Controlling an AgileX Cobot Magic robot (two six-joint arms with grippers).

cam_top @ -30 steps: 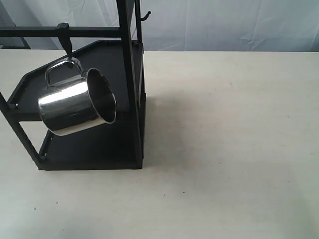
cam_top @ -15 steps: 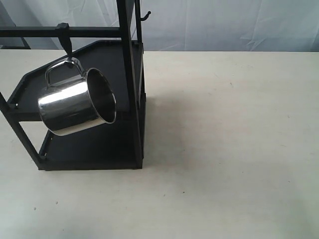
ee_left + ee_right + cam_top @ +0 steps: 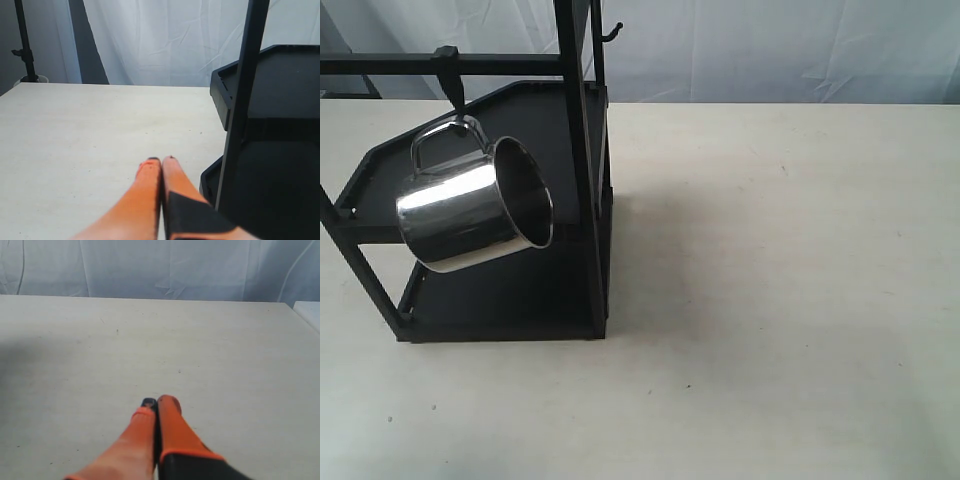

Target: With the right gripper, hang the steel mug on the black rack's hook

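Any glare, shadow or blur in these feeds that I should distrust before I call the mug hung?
Exterior view: the steel mug mirrors a bright white band, hiding its surface detail; the black rack trays read as flat black. Left wrist view: the rack post is a dark silhouette against the lit curtain. Right wrist view: soft grey shadow over the table at one side.

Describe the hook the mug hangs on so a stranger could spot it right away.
Find the black rack on the left of the table, then follow its horizontal top bar leftward. The hook is the short peg with a blocky clamp head, holding the steel mug by its handle, unlike the thin curved hook further right.
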